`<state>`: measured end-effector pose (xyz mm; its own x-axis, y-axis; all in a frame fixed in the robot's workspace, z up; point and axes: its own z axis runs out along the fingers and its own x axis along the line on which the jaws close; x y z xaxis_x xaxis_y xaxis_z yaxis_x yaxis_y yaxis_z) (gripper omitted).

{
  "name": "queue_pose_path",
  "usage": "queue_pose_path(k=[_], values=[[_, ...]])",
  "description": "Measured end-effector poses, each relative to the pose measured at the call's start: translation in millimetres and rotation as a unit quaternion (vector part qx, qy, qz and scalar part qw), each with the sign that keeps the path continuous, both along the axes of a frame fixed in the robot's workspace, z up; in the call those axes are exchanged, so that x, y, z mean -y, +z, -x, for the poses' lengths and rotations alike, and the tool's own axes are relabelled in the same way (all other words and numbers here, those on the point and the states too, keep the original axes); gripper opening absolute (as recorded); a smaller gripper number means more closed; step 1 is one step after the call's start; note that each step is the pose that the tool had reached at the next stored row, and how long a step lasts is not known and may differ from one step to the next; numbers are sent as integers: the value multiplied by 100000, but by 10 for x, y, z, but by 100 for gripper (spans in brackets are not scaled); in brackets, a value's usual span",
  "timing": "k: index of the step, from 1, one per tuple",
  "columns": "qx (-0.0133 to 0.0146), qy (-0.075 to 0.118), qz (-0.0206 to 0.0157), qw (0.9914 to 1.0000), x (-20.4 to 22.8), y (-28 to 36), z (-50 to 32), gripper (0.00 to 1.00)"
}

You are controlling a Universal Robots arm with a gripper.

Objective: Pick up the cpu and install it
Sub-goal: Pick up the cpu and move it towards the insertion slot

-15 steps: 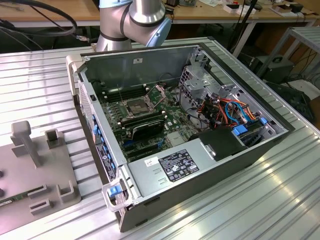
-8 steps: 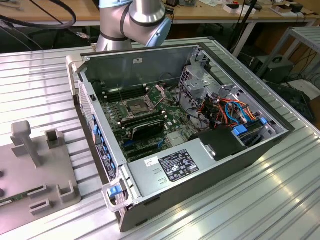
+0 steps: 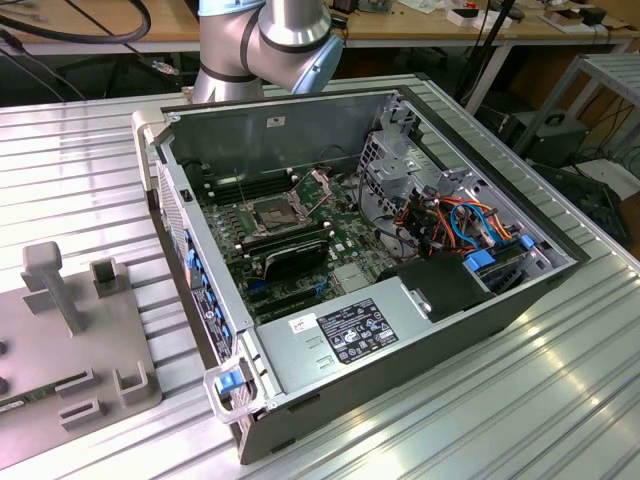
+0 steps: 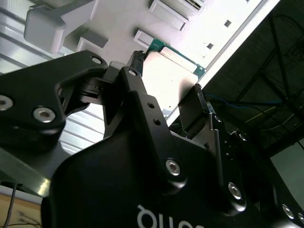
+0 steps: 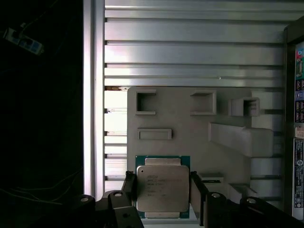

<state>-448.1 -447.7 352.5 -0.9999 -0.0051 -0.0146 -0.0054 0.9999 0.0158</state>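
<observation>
The cpu [image 5: 163, 187], a small square chip with a dull silver top and a green rim, sits between the two black fingers of my gripper [image 5: 163, 192]. One finger presses each side of it. In the second wrist view the cpu [image 4: 173, 71] shows between the fingertips [image 4: 137, 59], with the gripper [image 4: 167, 72] shut on it over the grey fixture plate [image 4: 118, 28]. In the exterior view the dark square socket [image 3: 272, 212] with its metal frame lies on the motherboard inside the open computer case [image 3: 400, 330].
The grey fixture plate [image 3: 60, 350] with raised blocks and slots lies on the ribbed metal table [image 3: 560, 400], at the exterior view's left of the case. The arm's elbow [image 3: 270, 40] rises behind the case. Cables, a drive cage and a power supply fill the case's right half.
</observation>
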Motion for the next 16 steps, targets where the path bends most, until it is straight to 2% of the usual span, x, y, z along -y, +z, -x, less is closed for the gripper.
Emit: queue_pose_path(k=[9, 16], values=[[2, -2, -4, 100000, 0, 3, 0, 55], [5, -1, -4, 100000, 0, 58, 0, 55]])
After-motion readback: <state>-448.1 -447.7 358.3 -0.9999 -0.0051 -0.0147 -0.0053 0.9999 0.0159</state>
